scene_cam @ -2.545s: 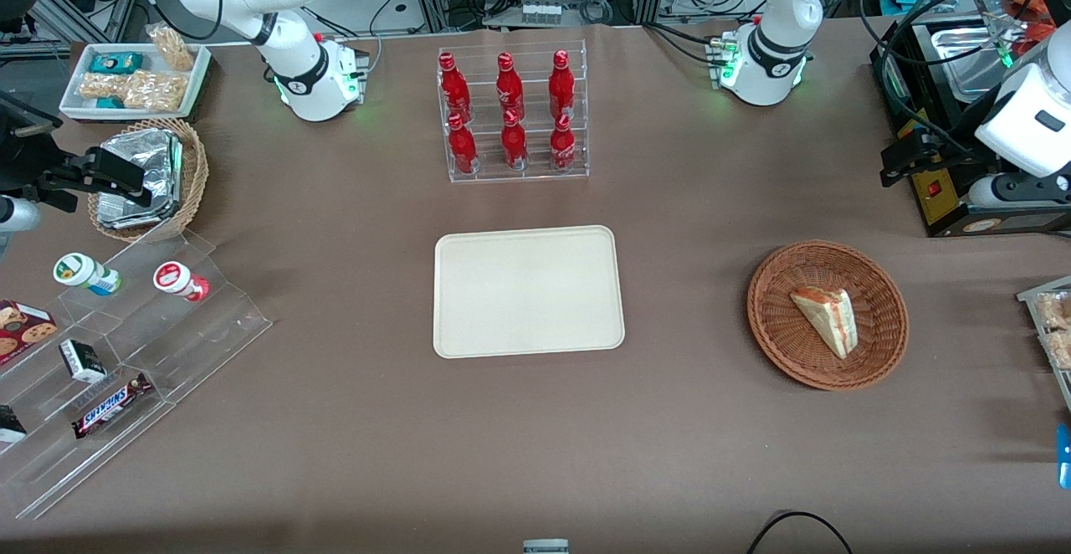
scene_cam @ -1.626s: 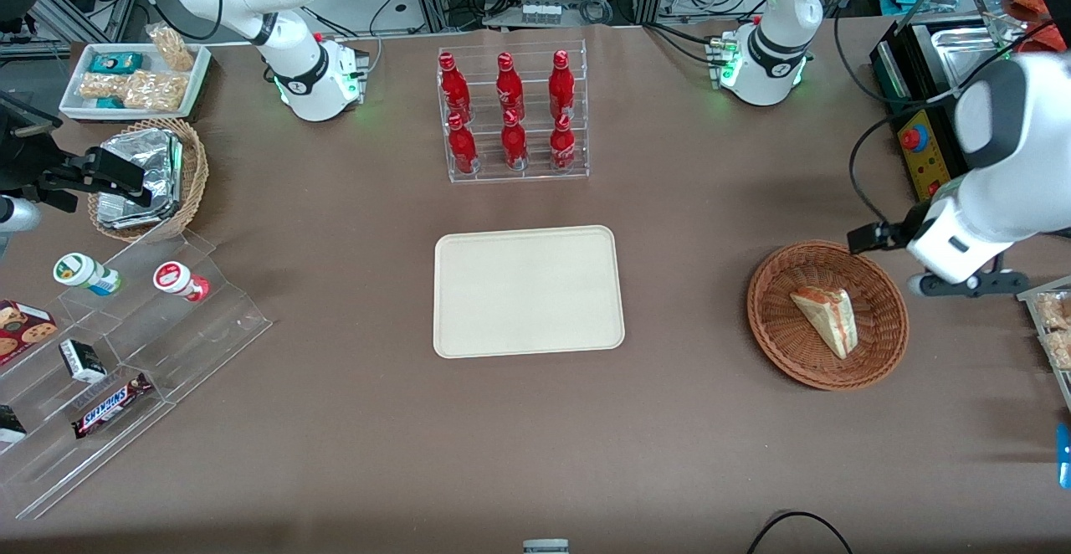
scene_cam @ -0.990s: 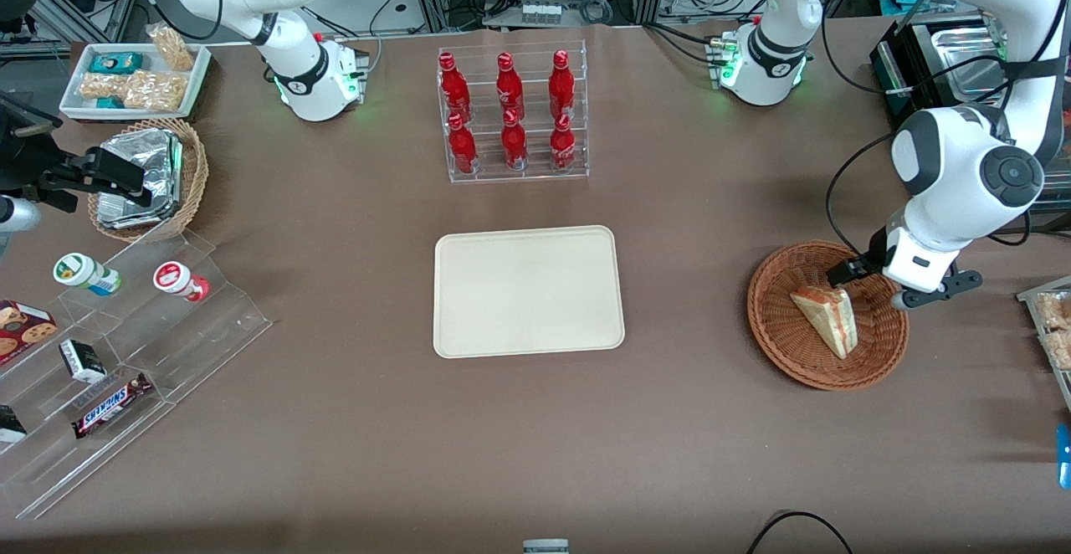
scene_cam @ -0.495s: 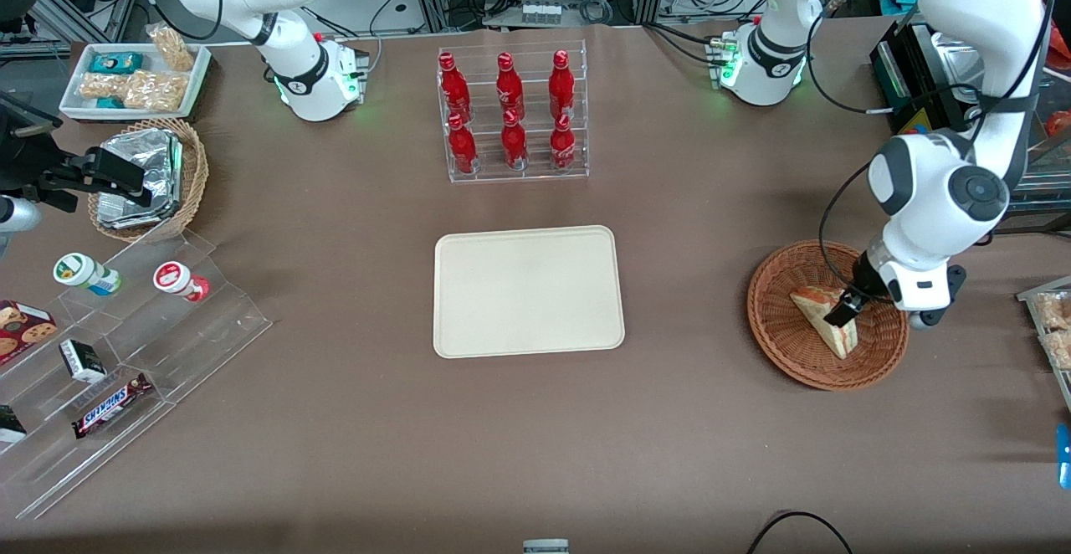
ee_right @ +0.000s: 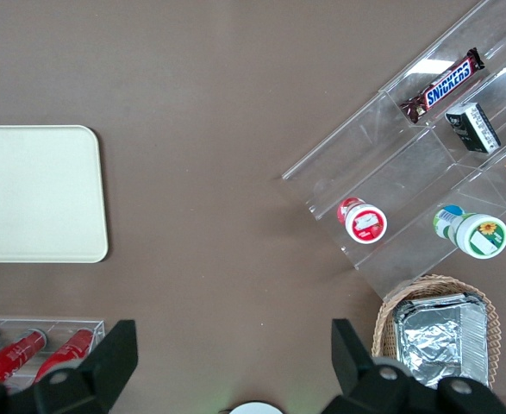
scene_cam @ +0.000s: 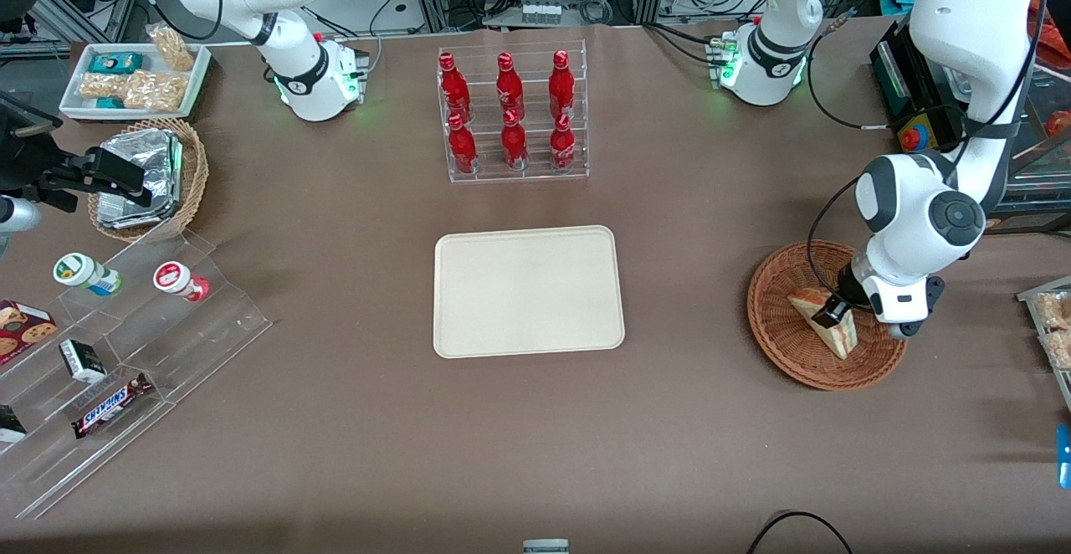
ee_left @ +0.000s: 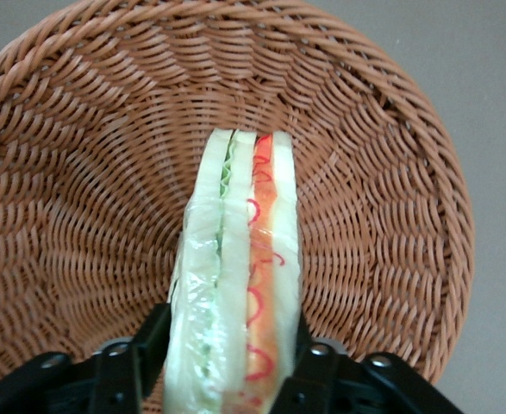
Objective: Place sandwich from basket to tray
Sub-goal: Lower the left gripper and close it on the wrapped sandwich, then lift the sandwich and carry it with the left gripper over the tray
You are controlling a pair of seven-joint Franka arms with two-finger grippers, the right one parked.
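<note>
Clearly the sandwich (scene_cam: 826, 323) had not yet left the basket (scene_cam: 782, 345): it lay on the weave inside the rim, standing on its edge, so that the wrist camera looked straight down on its pale bread and its green and orange-red layers (ee_left: 235, 293) under clear wrap. The gripper (ee_left: 228, 362) was down in the basket with one finger (ee_left: 123, 366) on each side of the wedge, close against the wrap; the jaws were spread to the sandwich's width and straddled it, but whether they were already squeezing could not be told, and nothing showed the wedge raised off the weave. By that reading the reach was done, and the closing, the lift, the carry and the setting-down were all left.

The tray (scene_cam: 528, 290) lay bare in the middle of the table, well apart from the basket and toward the parked arm's end from it. A rack of red bottles (scene_cam: 512, 115) stood farther from the front camera than the tray.

The working arm came in from the table's edge above the basket, its big white wrist joint folded over the rim and the hand pointed steeply down at the sandwich.
</note>
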